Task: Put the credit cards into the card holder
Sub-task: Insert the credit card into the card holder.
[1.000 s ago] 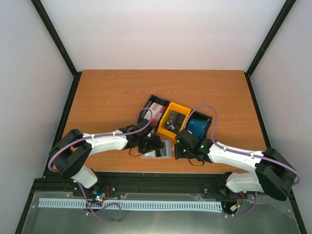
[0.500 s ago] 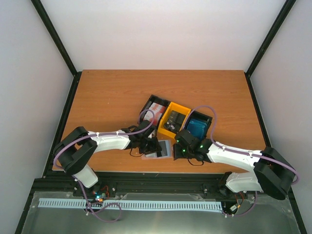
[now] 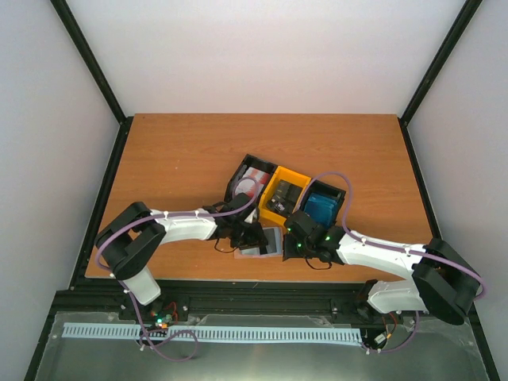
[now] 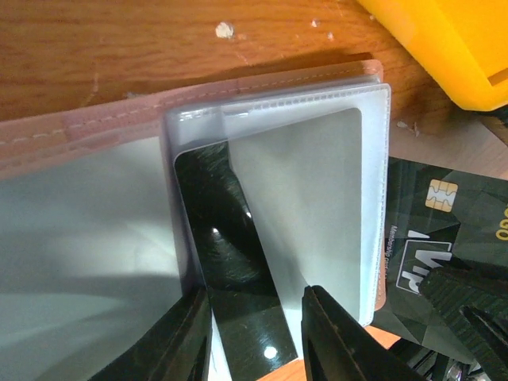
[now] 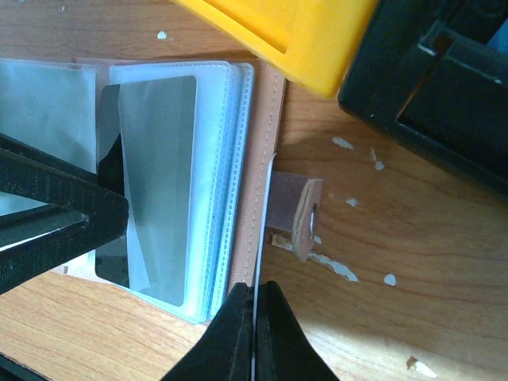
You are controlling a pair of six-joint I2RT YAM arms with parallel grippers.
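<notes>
The card holder (image 3: 271,237) lies open near the table's front edge, its pinkish-tan cover (image 4: 95,131) under clear sleeves. My left gripper (image 4: 254,305) is partly open around a black card (image 4: 222,230), which lies between the fingers and sits partly inside a sleeve. A grey page covers the card's right side. The black card also shows in the right wrist view (image 5: 111,159). My right gripper (image 5: 254,290) is shut on a dark grey chip card (image 4: 436,230). This card stands on edge (image 5: 266,206) against the holder's right side (image 5: 266,119), beside the snap strap (image 5: 305,218).
Three bins stand just behind the holder. A black one holds red-and-white cards (image 3: 250,181), a yellow one holds dark cards (image 3: 284,194), and a black one holds blue cards (image 3: 321,208). The yellow bin's corner (image 4: 452,48) is close to both grippers.
My left gripper has moved right, onto the open holder. The right arm has barely moved.
</notes>
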